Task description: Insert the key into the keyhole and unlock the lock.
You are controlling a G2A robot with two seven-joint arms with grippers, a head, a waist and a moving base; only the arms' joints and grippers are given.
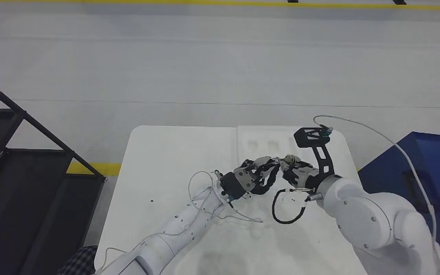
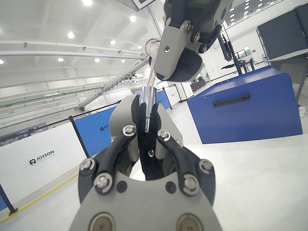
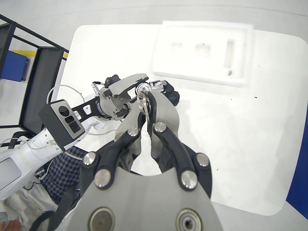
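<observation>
Above the middle of the white counter (image 1: 172,179), the left end effector (image 2: 145,108) is clenched around a shiny metal lock (image 2: 147,116), held upright. The right end effector (image 3: 145,106) grips the key (image 2: 151,73) by its head, key ring (image 3: 142,100) dangling. The key's tip meets the lock's upper end; how deep it sits, I cannot tell. A white foam tray (image 3: 202,78) lies near.
</observation>
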